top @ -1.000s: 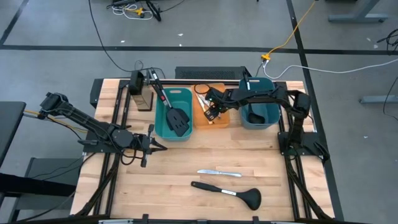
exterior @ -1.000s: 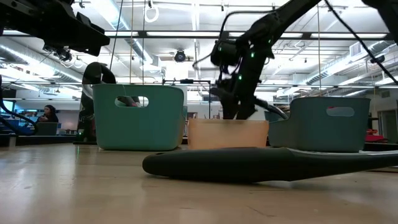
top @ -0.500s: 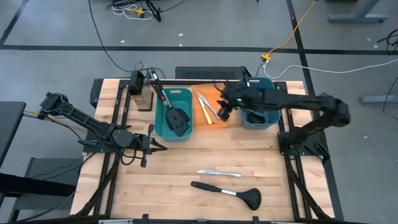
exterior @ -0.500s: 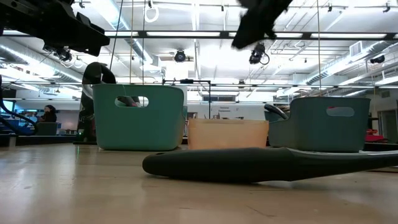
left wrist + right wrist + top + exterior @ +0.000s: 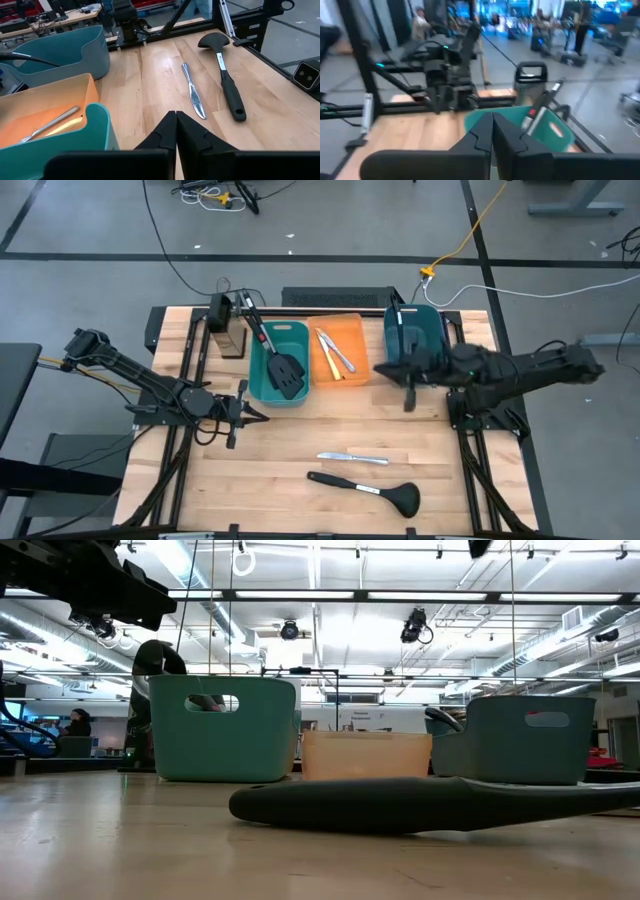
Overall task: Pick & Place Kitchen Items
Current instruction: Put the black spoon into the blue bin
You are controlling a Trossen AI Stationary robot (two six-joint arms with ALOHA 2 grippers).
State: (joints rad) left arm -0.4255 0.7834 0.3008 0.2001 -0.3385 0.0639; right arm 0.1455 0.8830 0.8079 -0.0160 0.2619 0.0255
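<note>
A silver table knife (image 5: 352,458) and a black ladle (image 5: 365,491) lie flat on the table near its front; the left wrist view shows them too, the knife (image 5: 194,92) beside the ladle (image 5: 225,75). Two black spatulas (image 5: 280,368) rest in the teal bin (image 5: 262,385), their handles leaning over its far rim. Another knife (image 5: 340,352) and a yellowish stick (image 5: 327,355) lie in the orange bin (image 5: 350,325). My left gripper (image 5: 262,417) is shut and empty, left of the table's middle. My right gripper (image 5: 407,402) is shut and empty, just in front of the darker teal bin (image 5: 425,330).
A dark upright box (image 5: 228,330) stands at the far left corner beside the teal bin. The three bins line the far edge. Bare wood lies between the bins and the knife. People and equipment show in the room beyond the table.
My right gripper has come up out of the orange bin and swung toward the table's right and near side, and now hangs in front of the darker teal bin. The knife and the yellowish stick in the orange bin now show uncovered.
</note>
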